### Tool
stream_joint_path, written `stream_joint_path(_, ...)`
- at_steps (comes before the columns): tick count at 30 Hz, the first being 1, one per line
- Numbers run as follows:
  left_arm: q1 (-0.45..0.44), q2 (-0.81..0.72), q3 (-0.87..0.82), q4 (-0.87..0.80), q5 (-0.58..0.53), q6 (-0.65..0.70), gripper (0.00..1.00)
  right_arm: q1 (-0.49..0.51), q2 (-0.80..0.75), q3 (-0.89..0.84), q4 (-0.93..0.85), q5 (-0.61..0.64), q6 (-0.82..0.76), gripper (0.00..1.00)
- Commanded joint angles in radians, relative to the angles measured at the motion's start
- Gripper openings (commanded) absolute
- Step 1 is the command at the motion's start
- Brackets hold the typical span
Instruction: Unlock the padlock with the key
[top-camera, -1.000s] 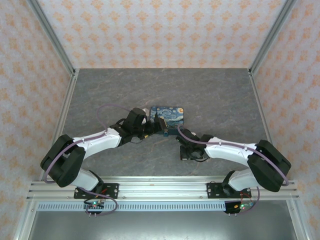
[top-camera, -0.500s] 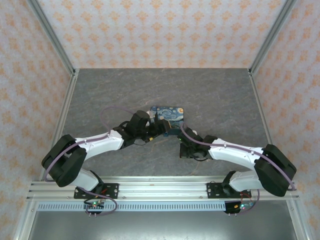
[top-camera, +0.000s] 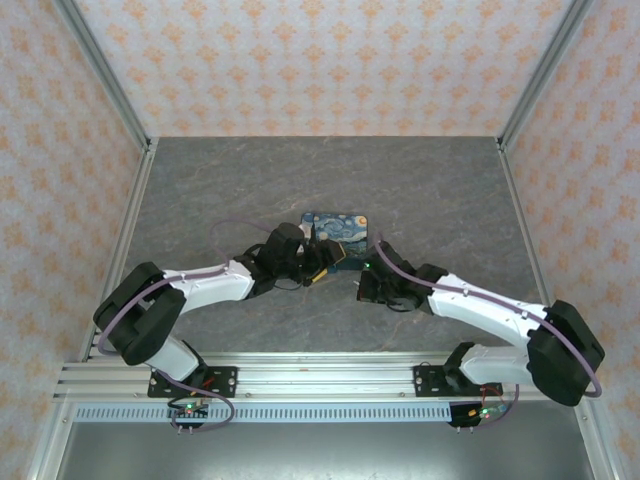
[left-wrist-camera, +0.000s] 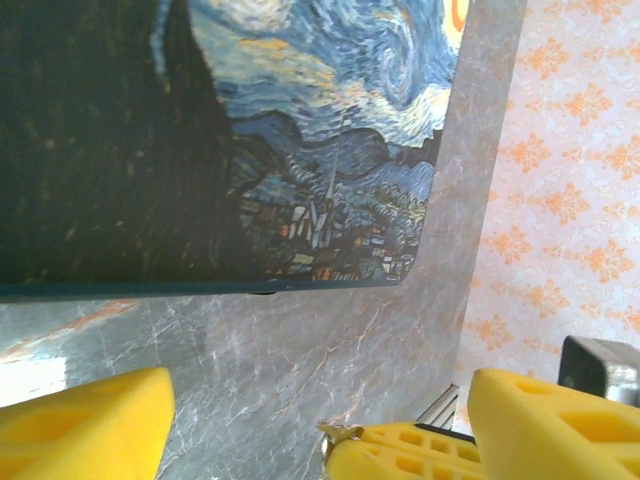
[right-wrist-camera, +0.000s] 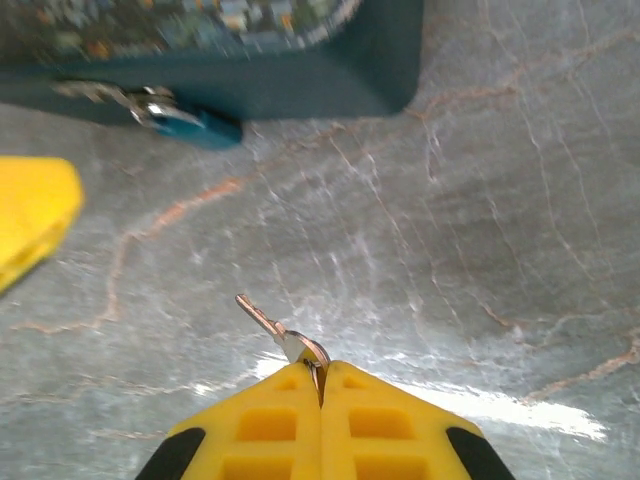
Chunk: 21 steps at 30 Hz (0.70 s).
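Note:
The teal-blue padlock (right-wrist-camera: 188, 120) hangs by its small metal shackle at the front edge of the starry-night box (right-wrist-camera: 300, 80). My right gripper (right-wrist-camera: 320, 375) is shut on the head of the thin silvery key (right-wrist-camera: 268, 325). The key's blade points up-left toward the padlock, with a stretch of bare table between them. In the left wrist view the key's tip (left-wrist-camera: 340, 432) sticks out of the right gripper's yellow fingers (left-wrist-camera: 430, 450). My left gripper (left-wrist-camera: 320, 430) stands open just before the box (left-wrist-camera: 300, 150). One of its fingers (right-wrist-camera: 30, 215) shows left of the padlock.
The grey marble table (top-camera: 250, 180) is walled by orange-patterned panels (top-camera: 320, 60) with metal rails at the corners. In the top view both grippers (top-camera: 322, 262) (top-camera: 364, 282) meet just in front of the box (top-camera: 340, 226).
The right arm has reached forward and left, bringing the key closer to the box. The left gripper has slid right and a little nearer, along the box's front edge.

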Motion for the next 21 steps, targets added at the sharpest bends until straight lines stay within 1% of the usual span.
stream_joint_path(1, -0.008, 0.01, 0.001, 0.084, 0.029, -0.04, 0.73, -0.032, -0.027, 0.032, 0.046, -0.058, 0.043, 0.0)
stream_joint_path(7, -0.008, 0.013, 0.018, 0.113, 0.036, -0.044, 0.65, -0.066, -0.043, 0.054, 0.097, -0.118, 0.081, 0.0)
stream_joint_path(15, -0.012, 0.043, 0.039, 0.151, 0.042, -0.061, 0.57, -0.082, -0.038, 0.048, 0.183, -0.17, 0.141, 0.0)
stream_joint_path(21, -0.017, 0.06, 0.054, 0.165, 0.038, -0.068, 0.52, -0.085, -0.039, 0.04, 0.215, -0.191, 0.167, 0.0)
